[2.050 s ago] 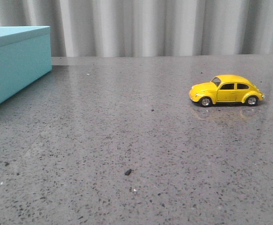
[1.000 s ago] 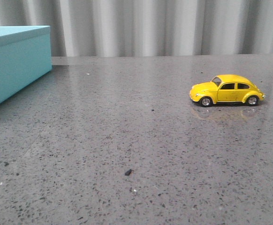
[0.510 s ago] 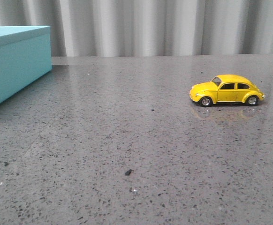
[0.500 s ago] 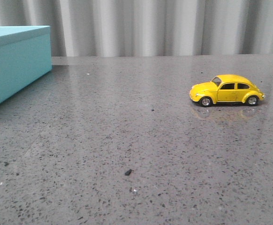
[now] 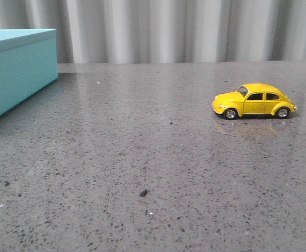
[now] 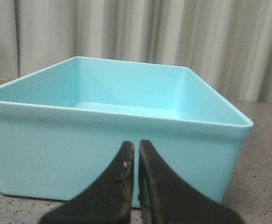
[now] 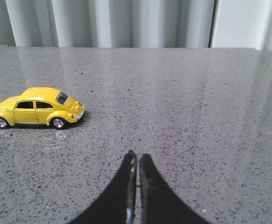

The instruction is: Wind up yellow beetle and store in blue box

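Observation:
The yellow beetle stands on its wheels on the grey table at the right, its nose pointing left. It also shows in the right wrist view, apart from my right gripper, which is shut and empty over bare table. The blue box sits at the far left edge of the table. In the left wrist view it is open-topped and empty, and my left gripper is shut and empty just in front of its near wall. Neither gripper shows in the front view.
A small dark speck lies on the speckled grey table in front of the middle. A pale corrugated wall closes off the far edge of the table.

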`<state>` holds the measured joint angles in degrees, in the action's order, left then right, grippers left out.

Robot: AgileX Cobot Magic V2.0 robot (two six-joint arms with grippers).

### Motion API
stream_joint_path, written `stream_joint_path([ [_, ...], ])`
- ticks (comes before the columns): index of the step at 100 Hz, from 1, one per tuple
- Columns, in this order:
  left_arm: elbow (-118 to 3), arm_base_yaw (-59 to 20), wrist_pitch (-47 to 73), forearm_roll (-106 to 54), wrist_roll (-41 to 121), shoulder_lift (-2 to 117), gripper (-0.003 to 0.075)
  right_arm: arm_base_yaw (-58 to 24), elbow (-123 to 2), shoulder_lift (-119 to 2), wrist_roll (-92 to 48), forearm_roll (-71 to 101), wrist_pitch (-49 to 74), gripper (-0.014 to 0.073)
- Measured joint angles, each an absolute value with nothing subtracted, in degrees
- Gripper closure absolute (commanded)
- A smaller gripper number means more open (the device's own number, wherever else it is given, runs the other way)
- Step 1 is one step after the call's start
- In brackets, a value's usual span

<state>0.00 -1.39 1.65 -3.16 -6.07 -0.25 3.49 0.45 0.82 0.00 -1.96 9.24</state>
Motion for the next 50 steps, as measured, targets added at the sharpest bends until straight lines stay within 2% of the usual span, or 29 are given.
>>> stream_joint_path([
  [23,-0.05,-1.39,1.65,-3.16,-6.07,-0.25,0.0741,3.49,0.45,0.82,0.00,-1.96,9.24,0.0635],
  [50,-3.93,-1.39,8.05,-3.16,-6.07,0.48,0.0741,3.49,-2.23,-1.90,0.00,-1.85,9.69,0.0634],
])
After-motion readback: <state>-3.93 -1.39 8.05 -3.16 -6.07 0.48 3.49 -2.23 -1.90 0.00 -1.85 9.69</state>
